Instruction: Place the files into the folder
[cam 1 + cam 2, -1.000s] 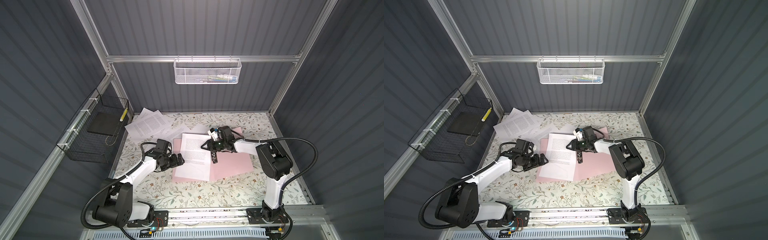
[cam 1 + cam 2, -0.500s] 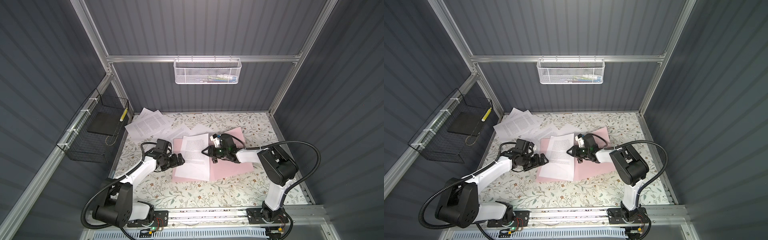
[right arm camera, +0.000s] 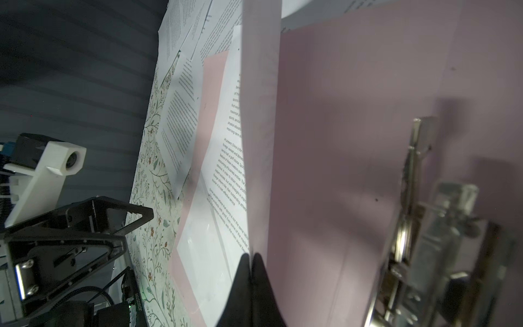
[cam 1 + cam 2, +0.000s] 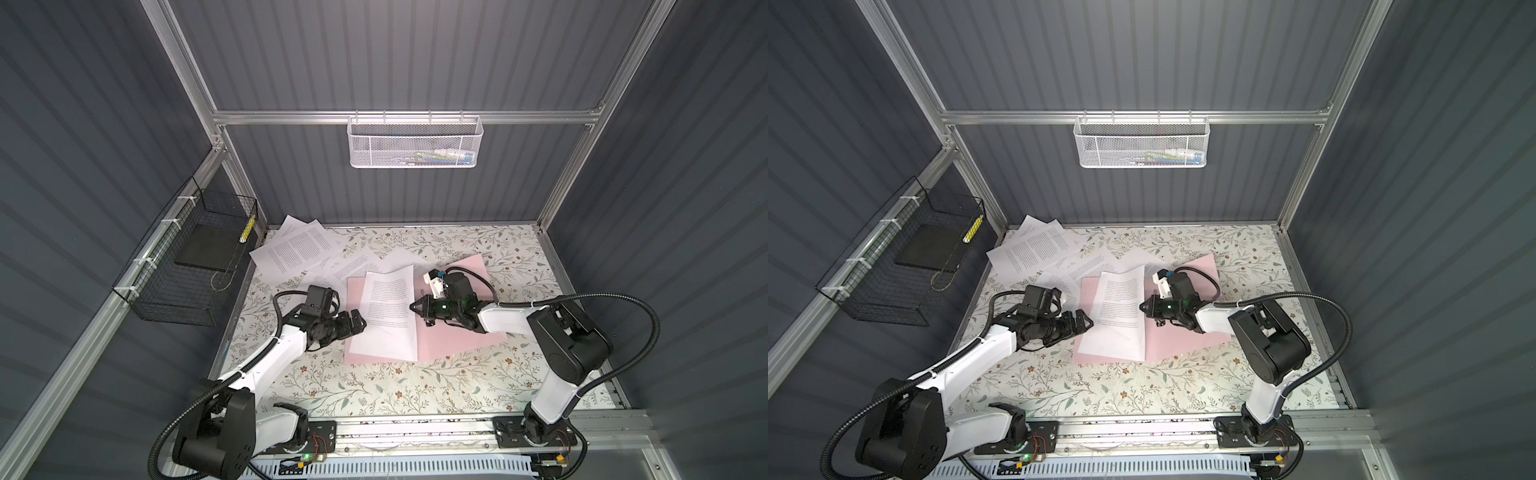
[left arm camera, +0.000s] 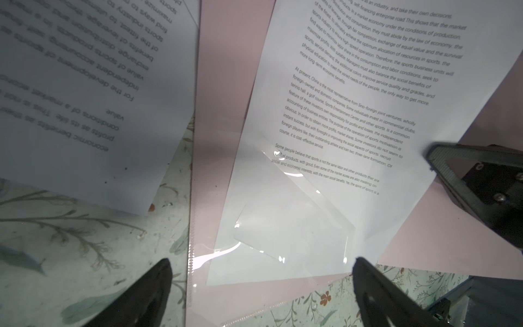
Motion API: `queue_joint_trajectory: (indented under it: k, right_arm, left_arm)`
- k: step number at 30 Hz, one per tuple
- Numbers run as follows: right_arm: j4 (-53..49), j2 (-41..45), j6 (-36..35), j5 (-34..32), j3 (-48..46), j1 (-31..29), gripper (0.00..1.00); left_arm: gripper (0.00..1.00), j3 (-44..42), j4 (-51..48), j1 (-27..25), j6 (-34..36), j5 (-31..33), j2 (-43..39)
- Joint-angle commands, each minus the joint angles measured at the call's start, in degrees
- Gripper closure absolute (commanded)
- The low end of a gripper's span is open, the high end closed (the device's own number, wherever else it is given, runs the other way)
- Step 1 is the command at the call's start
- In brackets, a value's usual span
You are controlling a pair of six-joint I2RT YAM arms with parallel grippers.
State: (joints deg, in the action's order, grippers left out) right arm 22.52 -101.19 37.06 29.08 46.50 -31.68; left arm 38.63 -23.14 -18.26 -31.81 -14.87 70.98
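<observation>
While grey walls (image 4: 415,62) box floral table (image 4: 374,390), R gripper (image 4: 412,307) pinches file (image 4: 390,316) (L gripper (image 4: 361,325) agape).

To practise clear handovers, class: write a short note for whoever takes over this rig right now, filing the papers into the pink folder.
Left claw: open, beside the left edge of the folder, holding nothing.
Right claw: shut on the right edge of the printed sheet, which curls up there.
The folder lies open on the table, that sheet on its left half; loose sheets are spread at the back left.
Done: one sheet on the folder. Left: the loose sheets.
</observation>
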Motion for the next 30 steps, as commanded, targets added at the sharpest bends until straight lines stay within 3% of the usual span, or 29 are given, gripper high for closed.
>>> queue_joint_trajectory:
  k: [1, 4, 9, 15, 30]
  right_arm:
    - [-4.58, -2.01, -3.66, 4.39, 3.15, -0.08, 1.00]
    - [-9.41, -2.86, -4.44, 4.99, 5.81, 0.11, 1.00]
    - [-8.89, -4.73, -1.24, 11.03, 5.88, 3.35, 1.00]
    - [-14.91, -4.24, -3.71, 8.60, 7.10, 4.53, 1.00]
    - [5.18, -5.92, 14.96, 1.33, -1.49, 1.39, 0.86]
  left_arm:
    - [0.00, 0.24, 1.14, 0.38, -0.38, -1.14, 3.51]
    - [0.00, 1.23, 2.38, 0.35, -0.47, -1.13, 5.02]
    - [0.00, 3.34, 2.72, 0.36, 0.03, -0.10, 8.21]
    - [0.00, 4.27, 4.14, 0.37, 0.18, -0.87, 10.75]
    - [0.00, 4.13, 4.55, 0.34, 0.36, -1.98, 10.89]
